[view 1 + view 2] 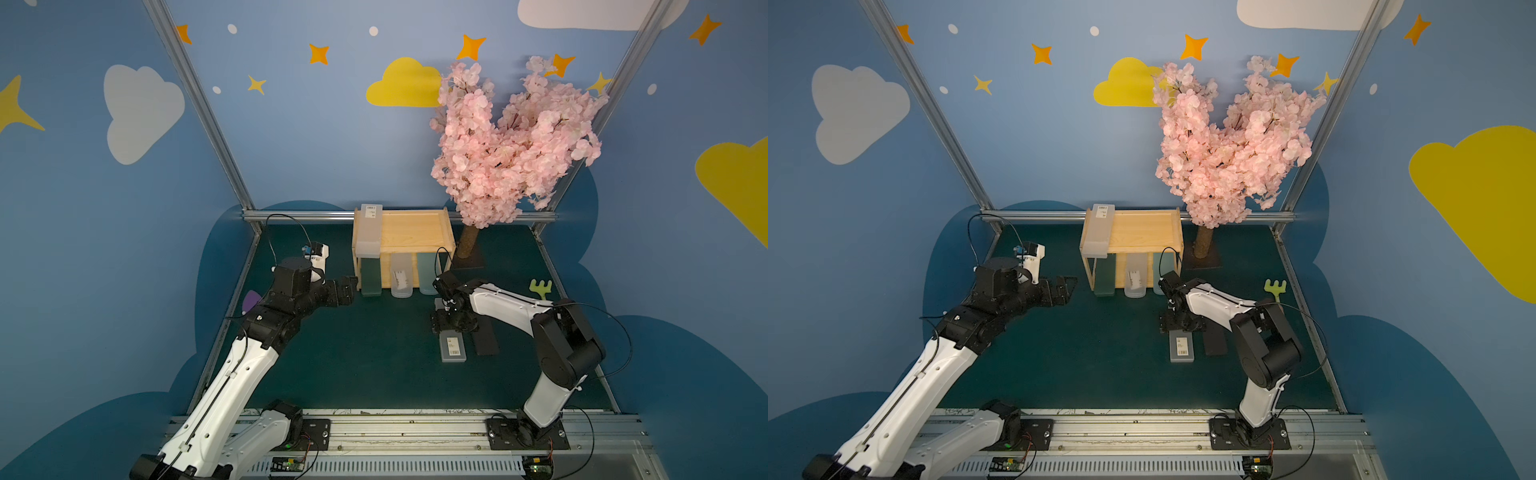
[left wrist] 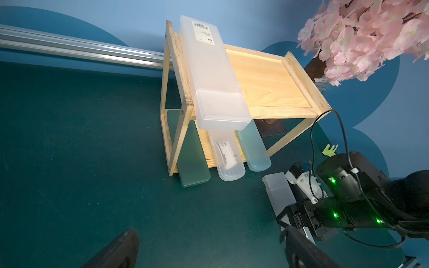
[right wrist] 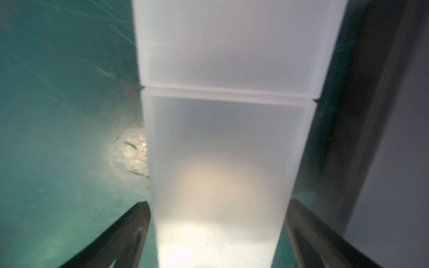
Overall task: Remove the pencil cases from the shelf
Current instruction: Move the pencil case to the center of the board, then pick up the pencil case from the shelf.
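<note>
Meanwhile, two of six pencil cases lie clear of the shelf (image 1: pixel 419 232): a frosted case (image 1: pixel 453 347), barcode up, rests flat on the green mat (image 1: pixel 353 365) just beside a black case (image 1: pixel 485 338), both well in front of the rack, presumably to keep the approach to it unobstructed. Four wait: a second frosted case (image 1: pixel 368 232) overhangs the top tier's front edge, while the dark green case (image 1: pixel 370 278), clear case (image 1: pixel 401 278) and light blue case (image 1: pixel 428 274) poke out of the lower tier (handy ends for a pinch). The right gripper (image 3: pixel 218 208) straddles the middle of the frosted case on the mat, jaws spread wide and apparently not clamping it. The left gripper (image 1: pixel 349 291), jaws fully apart and empty, hovers near the dark green case's jutting end, likely lined up for the next pull. A toy rake (image 1: pixel 540 287), a purple trowel (image 1: pixel 250 300) and a pink blossom tree (image 1: pixel 511 145) ring the scene.
</note>
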Robot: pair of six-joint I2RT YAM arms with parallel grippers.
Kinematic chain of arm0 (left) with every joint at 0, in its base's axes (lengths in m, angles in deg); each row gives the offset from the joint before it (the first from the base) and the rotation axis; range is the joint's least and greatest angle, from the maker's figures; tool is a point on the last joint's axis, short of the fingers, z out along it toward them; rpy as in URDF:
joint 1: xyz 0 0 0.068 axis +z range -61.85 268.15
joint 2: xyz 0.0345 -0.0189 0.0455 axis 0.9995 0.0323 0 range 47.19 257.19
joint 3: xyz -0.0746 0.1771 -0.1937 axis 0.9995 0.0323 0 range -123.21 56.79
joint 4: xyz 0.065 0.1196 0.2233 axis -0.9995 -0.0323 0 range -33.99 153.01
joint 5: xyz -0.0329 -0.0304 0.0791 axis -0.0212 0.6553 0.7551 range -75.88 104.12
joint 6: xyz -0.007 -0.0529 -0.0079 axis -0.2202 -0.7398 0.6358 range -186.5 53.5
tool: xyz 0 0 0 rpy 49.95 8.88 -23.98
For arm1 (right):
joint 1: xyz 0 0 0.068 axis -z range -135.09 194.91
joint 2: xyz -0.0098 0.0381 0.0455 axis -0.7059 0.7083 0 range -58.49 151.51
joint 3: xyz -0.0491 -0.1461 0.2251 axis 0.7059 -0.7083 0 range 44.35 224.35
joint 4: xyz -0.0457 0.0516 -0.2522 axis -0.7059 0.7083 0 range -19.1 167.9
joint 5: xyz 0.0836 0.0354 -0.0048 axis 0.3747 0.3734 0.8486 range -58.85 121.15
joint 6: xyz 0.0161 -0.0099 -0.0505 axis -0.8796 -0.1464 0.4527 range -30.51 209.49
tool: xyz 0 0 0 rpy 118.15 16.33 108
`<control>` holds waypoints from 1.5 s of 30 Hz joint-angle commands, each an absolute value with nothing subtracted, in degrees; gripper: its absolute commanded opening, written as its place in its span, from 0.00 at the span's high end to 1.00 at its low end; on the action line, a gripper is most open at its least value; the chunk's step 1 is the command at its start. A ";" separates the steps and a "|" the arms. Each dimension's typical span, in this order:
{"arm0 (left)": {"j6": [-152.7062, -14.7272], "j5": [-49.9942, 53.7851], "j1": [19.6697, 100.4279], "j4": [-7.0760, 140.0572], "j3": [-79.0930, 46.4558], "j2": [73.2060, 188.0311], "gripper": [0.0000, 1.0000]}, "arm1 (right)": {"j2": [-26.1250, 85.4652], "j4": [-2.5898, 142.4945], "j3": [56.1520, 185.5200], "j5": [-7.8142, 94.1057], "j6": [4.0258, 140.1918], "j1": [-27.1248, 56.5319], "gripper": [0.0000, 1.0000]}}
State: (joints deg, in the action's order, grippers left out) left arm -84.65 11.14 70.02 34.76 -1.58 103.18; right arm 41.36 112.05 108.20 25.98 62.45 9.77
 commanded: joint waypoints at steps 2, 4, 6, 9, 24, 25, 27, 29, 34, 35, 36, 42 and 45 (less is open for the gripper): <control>-83.74 11.33 70.00 34.27 -3.18 103.17 0.00 | 32.94 115.36 110.86 23.70 62.91 8.50 0.02; -83.77 11.40 69.92 34.14 -3.51 103.01 0.00 | 29.45 118.39 113.24 22.43 63.22 7.63 0.02; -83.72 11.56 69.95 33.87 -4.31 103.22 0.00 | 25.65 121.19 116.19 21.51 64.20 6.74 0.02; -83.44 12.64 69.93 33.03 -6.17 103.98 0.00 | 20.83 123.03 120.03 22.35 65.35 6.32 0.02; -73.79 21.06 66.40 12.56 -56.91 142.48 0.00 | 9.97 114.26 127.11 23.71 66.51 6.24 0.02; -73.15 21.98 66.26 9.78 -63.04 146.99 0.00 | 9.45 114.32 126.13 23.56 66.42 6.36 0.02; -71.81 22.79 65.95 1.79 -78.26 157.07 0.00 | 8.16 114.32 123.36 23.84 65.96 6.81 0.02; -70.60 24.36 65.33 -7.59 -95.57 167.95 0.00 | 7.28 114.24 121.16 24.11 65.70 7.31 0.02; -71.63 26.05 64.66 -7.46 -100.18 175.24 0.00 | 6.37 113.04 117.34 25.79 65.88 8.75 0.02; -71.97 26.17 64.59 -6.41 -99.16 175.23 0.00 | 6.42 112.92 116.80 26.31 66.15 9.18 0.02; -72.11 26.25 64.56 -6.34 -99.50 175.79 0.00 | 6.56 112.92 116.66 26.59 66.28 9.51 0.02; -72.45 28.45 63.98 -8.05 -103.89 179.87 0.00 | 7.25 112.27 115.24 29.43 66.82 11.90 0.02; -73.72 28.90 63.93 -7.74 -103.57 180.64 0.00 | 7.34 112.12 114.71 30.78 66.89 12.97 0.02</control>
State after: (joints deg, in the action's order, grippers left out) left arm -72.74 27.40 64.18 -6.81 -102.47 179.57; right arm 7.42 113.47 115.28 28.67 66.23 12.13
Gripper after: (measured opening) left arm 0.999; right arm 0.982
